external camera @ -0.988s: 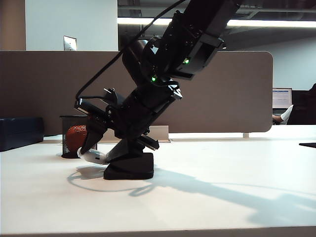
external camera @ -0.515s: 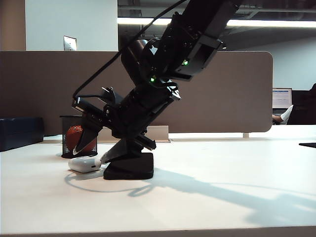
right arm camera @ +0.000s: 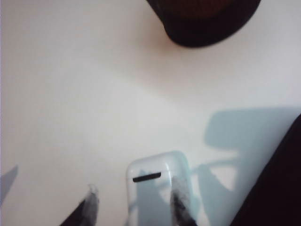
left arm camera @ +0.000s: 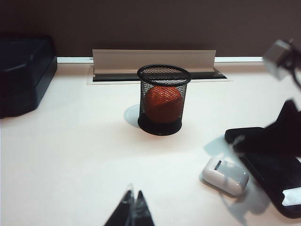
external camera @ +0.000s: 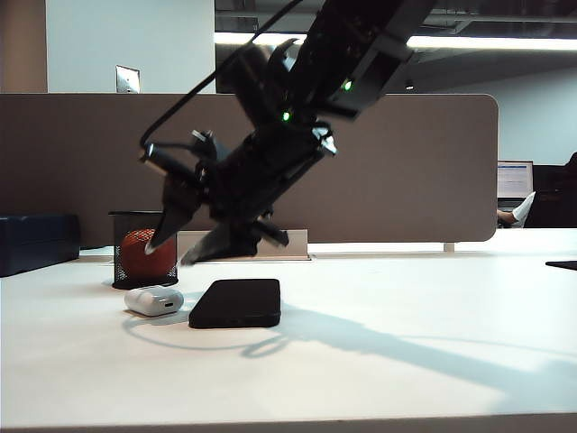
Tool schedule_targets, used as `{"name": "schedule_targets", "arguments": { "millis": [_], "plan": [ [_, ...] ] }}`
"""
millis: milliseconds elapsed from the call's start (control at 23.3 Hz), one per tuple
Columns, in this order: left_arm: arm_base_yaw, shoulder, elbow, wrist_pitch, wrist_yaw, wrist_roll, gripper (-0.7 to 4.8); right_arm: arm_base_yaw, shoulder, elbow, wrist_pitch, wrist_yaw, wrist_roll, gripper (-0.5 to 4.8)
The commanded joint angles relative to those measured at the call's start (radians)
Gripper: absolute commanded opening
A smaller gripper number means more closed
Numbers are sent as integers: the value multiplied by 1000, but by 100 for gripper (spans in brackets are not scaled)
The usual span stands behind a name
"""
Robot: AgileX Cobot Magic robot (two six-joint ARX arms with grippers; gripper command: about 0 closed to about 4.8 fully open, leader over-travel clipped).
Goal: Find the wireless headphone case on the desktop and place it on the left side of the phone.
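The white wireless headphone case [external camera: 153, 299] lies flat on the desktop [external camera: 379, 361], just left of the black phone [external camera: 236, 302] with a narrow gap between them. My right gripper [external camera: 178, 248] hangs open and empty above the case, tilted down toward it. In the right wrist view the case [right arm camera: 153, 186] lies beneath the spread fingers [right arm camera: 89, 207], and the phone [right arm camera: 277, 188] is a dark edge beside it. My left gripper [left arm camera: 133, 197] is shut and empty, hovering over bare desk away from the case [left arm camera: 225, 175] and phone [left arm camera: 270, 165].
A black mesh cup [external camera: 144, 262] holding an orange ball stands behind the case. A dark blue box [external camera: 36, 242] sits at the far left. The brown partition [external camera: 433, 171] and a white cable flap [left arm camera: 154, 60] close off the back.
My right gripper let go of the case, which settled flat on the desktop left of the phone. The gripper then lifted clear, uncovering the phone.
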Motion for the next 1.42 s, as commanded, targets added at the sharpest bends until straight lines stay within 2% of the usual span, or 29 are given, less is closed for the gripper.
{"name": "schedule_targets", "arguments": {
  "millis": [43,129,258,301,344,386,601,859,1202,1417],
  "plan": [
    [-1,1,2,12,4,4,-5,-27,-47,5,6,0,-8,197],
    [-1,1,2,12,4,4,-5,-55,-82,5,-26,0,-14,143],
    [-1,1,2,11,4,4,-5,-91,-127,5,-89,3,-43,122],
    [-1,1,2,11,4,4,-5,-112,-157,4,-134,3,-71,54],
    [-1,1,2,11,4,4,-5,-126,-178,4,-166,4,-97,8],
    [-1,1,2,11,4,4,-5,-145,-215,4,-209,13,-142,-9],
    [-1,1,2,11,4,4,-5,-203,-390,4,-354,166,-319,-9],
    [-1,1,2,9,4,4,-5,-297,-609,3,-444,217,-424,-9],
    [-1,1,2,-2,4,3,-5,-486,-818,1,-585,217,-509,-9],
    [-1,1,2,-9,4,4,-5,-663,-993,-57,-639,182,-534,-9]
  ]
}}
